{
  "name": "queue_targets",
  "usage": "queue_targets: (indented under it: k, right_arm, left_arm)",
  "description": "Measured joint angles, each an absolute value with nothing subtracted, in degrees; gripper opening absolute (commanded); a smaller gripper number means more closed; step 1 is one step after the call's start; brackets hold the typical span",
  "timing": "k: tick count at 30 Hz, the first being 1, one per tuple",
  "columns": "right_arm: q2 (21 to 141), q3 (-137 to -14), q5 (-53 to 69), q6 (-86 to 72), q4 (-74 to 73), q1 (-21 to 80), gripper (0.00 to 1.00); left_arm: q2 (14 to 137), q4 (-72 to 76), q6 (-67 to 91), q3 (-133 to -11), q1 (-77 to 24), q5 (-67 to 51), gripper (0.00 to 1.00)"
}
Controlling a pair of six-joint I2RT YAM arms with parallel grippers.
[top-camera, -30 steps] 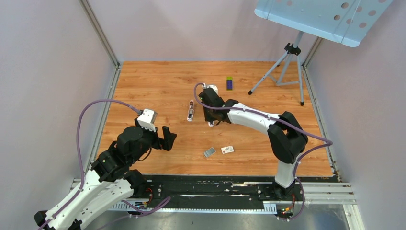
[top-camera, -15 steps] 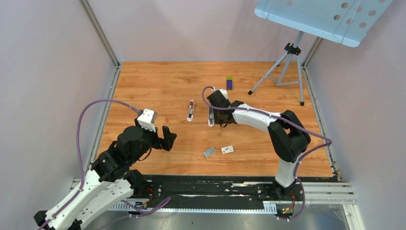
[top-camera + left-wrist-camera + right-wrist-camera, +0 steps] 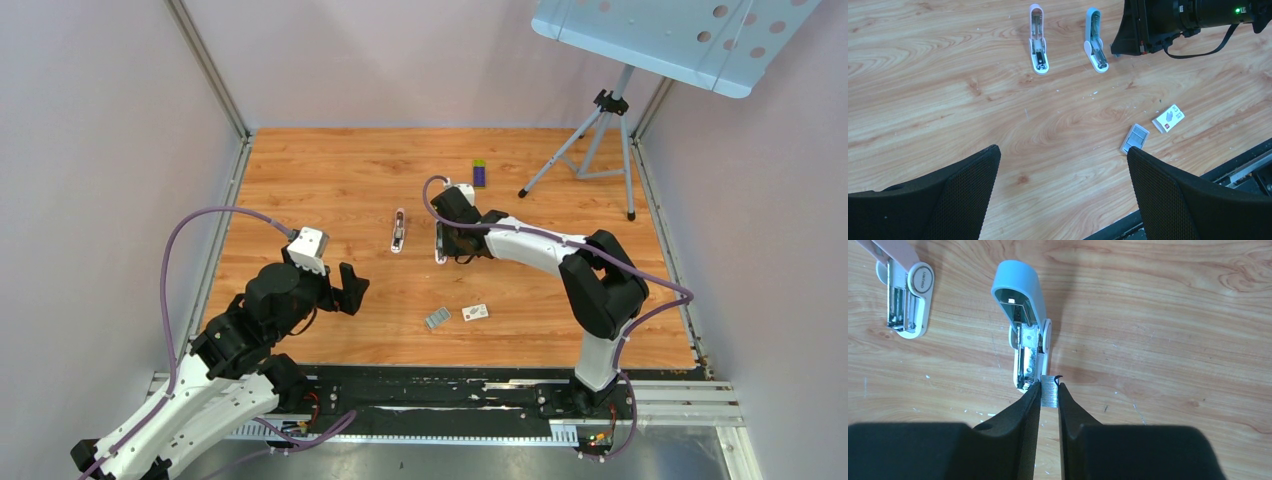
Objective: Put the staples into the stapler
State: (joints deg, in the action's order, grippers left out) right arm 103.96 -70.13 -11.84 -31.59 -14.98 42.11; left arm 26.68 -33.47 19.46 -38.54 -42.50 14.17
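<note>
So that it can be fed into the opened tray (image 3: 1027, 362), a grey ridged strip of staples (image 3: 1049, 397) is pinched in the nearly closed right gripper (image 3: 1049, 386) at the end of the pale blue plastic stapler (image 3: 1018, 285), away from the wooden table's (image 3: 300, 180) edges. The left gripper (image 3: 1063, 151) is held wide open, empty.

Silver staples (image 3: 1049, 392); pale-blue stapler (image 3: 1018, 282); pinkish stapler (image 3: 920, 280); wood-grain table (image 3: 1173, 315).
</note>
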Motion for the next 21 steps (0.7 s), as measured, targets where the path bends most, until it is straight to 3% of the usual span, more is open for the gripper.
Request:
queue_targets:
  k: [21]
  right_arm:
    - [103.96,-70.76,-11.55,-33.67,-11.81,42.48,0.21]
  left_arm:
    - [26.28,-33.45,19.49,-38.52,-42.50,14.22,1.00]
